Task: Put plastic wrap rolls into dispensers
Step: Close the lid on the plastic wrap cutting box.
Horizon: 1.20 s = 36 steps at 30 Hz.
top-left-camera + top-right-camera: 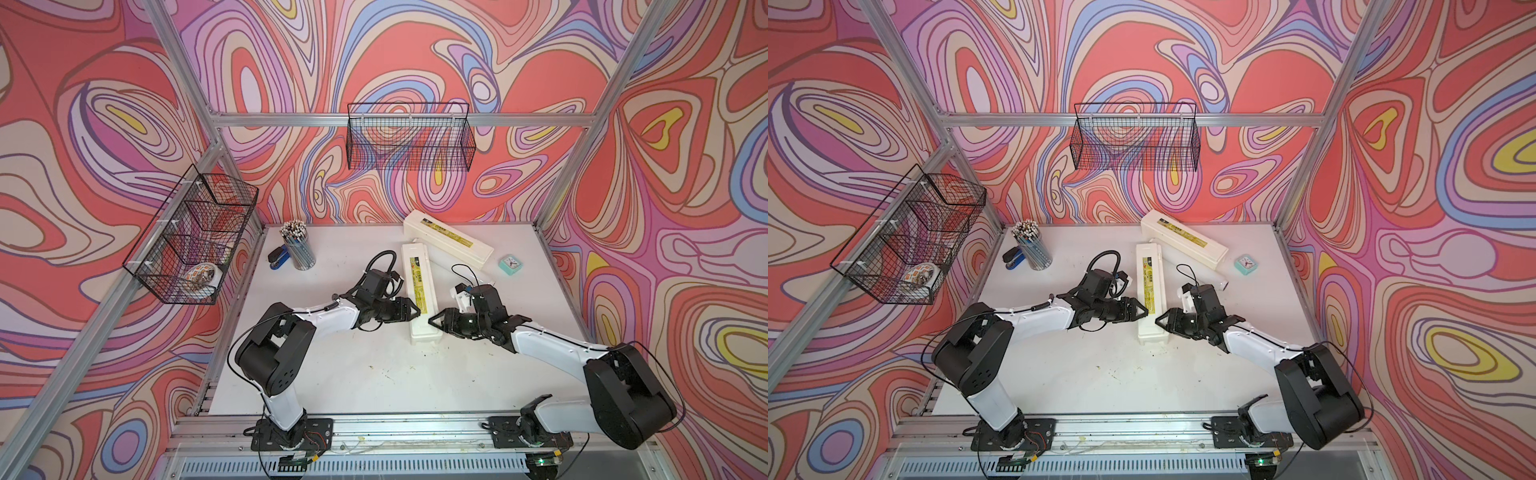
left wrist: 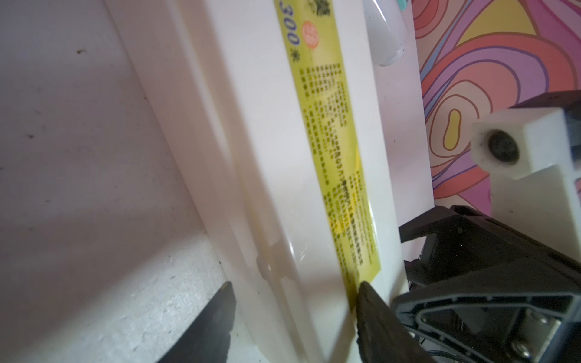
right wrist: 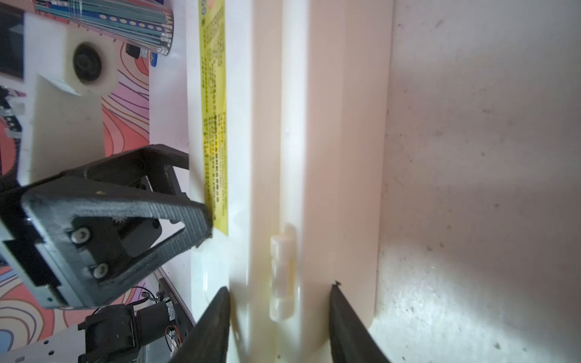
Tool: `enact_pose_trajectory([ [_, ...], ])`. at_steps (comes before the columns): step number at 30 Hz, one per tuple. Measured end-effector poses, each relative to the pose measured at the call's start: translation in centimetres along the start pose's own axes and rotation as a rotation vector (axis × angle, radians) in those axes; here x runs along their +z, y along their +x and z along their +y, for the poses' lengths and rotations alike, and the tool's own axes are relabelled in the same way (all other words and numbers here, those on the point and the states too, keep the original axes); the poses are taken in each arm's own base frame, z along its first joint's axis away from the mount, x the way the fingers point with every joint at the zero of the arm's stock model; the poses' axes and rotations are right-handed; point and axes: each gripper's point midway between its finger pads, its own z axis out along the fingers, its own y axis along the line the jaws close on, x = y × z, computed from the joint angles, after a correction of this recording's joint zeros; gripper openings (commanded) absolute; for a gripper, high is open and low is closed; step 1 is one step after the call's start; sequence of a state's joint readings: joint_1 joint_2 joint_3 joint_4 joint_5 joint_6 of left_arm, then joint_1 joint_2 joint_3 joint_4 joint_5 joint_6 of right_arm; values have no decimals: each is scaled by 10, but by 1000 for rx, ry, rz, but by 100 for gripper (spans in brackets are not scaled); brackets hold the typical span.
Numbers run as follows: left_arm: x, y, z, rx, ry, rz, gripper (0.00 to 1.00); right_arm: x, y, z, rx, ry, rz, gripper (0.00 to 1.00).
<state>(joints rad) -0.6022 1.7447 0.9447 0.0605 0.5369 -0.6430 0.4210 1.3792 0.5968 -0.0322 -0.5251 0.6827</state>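
Observation:
A cream-white dispenser lies lengthwise mid-table with its lid down and the yellow label on top. A second dispenser lies slanted behind it. One plastic wrap roll rests on the table along the far dispenser's front; its end shows in the left wrist view. My left gripper is open astride the near dispenser's left edge: one finger is off its side over the table and the other is at the label's end. My right gripper is shut on that dispenser's hinge edge from the right.
A cup of pencils and a blue stapler stand at the back left. A mint clock sits at the back right. Wire baskets hang on the back wall and the left wall.

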Motion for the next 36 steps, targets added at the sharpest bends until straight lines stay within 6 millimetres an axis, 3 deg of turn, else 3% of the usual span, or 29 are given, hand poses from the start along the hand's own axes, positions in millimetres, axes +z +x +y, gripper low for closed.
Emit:
enact_pose_trajectory([
  [5,-2,-1,2,-9,-6,-7,61,11,3,-1,35,-60,39,5],
  [7,-3,-2,4,-11,-13,-13,62,15,3,1,35,-81,43,4],
  [9,-4,-3,5,-12,-19,-20,63,17,2,2,32,-93,48,16],
  [12,-4,-4,6,-14,-27,-23,63,19,0,3,31,-95,52,47],
  [15,-4,-4,6,-15,-30,-24,63,18,-1,3,23,-78,53,56],
  [20,-4,-1,9,-25,-33,-29,64,23,-5,2,14,-51,61,62],
  [21,-3,-1,10,-26,-30,-32,63,26,-8,1,12,-50,61,58],
  [23,-3,1,11,-32,-27,-37,63,28,-14,2,2,-61,49,37],
  [24,-4,1,12,-34,-28,-42,63,28,-19,4,3,-69,43,34],
  [25,-4,1,12,-37,-30,-45,63,29,-18,5,12,-76,50,37],
  [27,-6,1,11,-34,-29,-55,64,29,-22,9,11,-76,49,55],
  [29,-8,0,10,-29,-32,-61,66,26,-25,11,-19,-45,41,62],
  [33,-13,-4,9,-1,-74,-64,75,21,-38,10,-74,82,30,67],
  [36,-16,-9,9,29,-129,-41,79,17,-61,8,-113,175,3,67],
])
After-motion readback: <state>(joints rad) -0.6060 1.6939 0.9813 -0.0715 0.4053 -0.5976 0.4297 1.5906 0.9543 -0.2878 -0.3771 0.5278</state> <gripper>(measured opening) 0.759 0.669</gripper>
